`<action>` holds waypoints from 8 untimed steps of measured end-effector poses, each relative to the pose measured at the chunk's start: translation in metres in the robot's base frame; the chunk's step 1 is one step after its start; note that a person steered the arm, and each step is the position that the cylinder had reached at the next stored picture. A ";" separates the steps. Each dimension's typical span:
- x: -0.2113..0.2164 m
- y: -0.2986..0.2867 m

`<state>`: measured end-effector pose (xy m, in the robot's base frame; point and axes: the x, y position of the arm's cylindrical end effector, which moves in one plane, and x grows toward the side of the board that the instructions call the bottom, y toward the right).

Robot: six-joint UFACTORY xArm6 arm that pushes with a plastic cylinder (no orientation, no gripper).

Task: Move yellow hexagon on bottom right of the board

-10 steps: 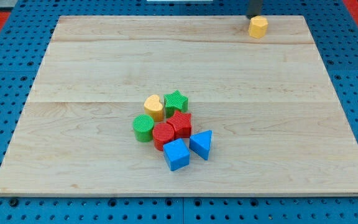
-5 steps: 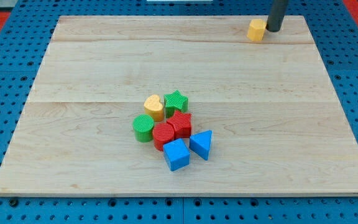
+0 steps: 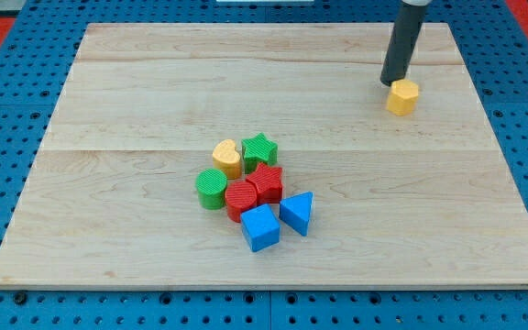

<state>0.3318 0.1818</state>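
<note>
Up near the view's top right, the yellow hexagon [image 3: 402, 96] sits on the wooden board [image 3: 136, 101], with my tip [image 3: 393, 82] touching its upper-left edge. No claw exists on this arm, only the dark rod, so no jaw state can be told. Well apart, near the board's middle, cluster a yellow heart [image 3: 227, 158], green star [image 3: 260, 148], green cylinder [image 3: 211, 188], two red blocks [image 3: 253, 191], a blue cube [image 3: 260, 228] and a blue triangle [image 3: 298, 213].

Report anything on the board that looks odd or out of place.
Nothing looks damaged or toppled. The yellow hexagon sits alone near the view's top right, far from the cluster around the red star. My tip stands against the hexagon's upper-left edge.
</note>
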 end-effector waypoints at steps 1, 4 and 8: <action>0.069 0.031; 0.214 0.034; 0.285 0.083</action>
<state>0.6168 0.2646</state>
